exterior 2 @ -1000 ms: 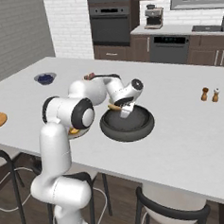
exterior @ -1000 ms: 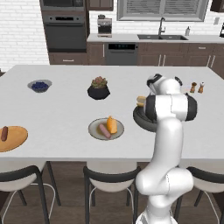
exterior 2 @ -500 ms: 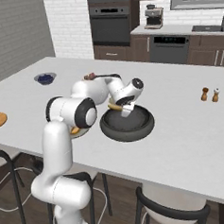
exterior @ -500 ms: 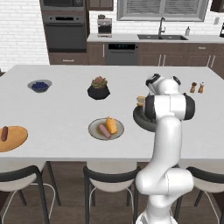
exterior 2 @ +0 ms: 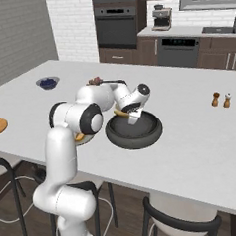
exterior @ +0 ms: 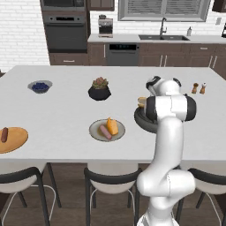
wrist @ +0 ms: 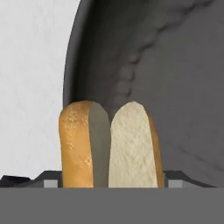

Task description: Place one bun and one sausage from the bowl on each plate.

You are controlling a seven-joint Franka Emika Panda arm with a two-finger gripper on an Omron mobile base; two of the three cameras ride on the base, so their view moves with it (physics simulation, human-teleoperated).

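Our pincer (exterior 2: pixel 133 118) is inside the bowl (exterior 2: pixel 151 135) and it is pinching a bun (wrist: pixel 109 144), which stands between its fingers above the dark bowl wall. On the surface (exterior: pixel 66 110), left of the bowl, the grey plate (exterior: pixel 95 131) carries one bun (exterior: pixel 112 126) and one sausage (exterior: pixel 105 131). The wood plate (exterior: pixel 15 141), far left, carries one sausage (exterior: pixel 5 134).
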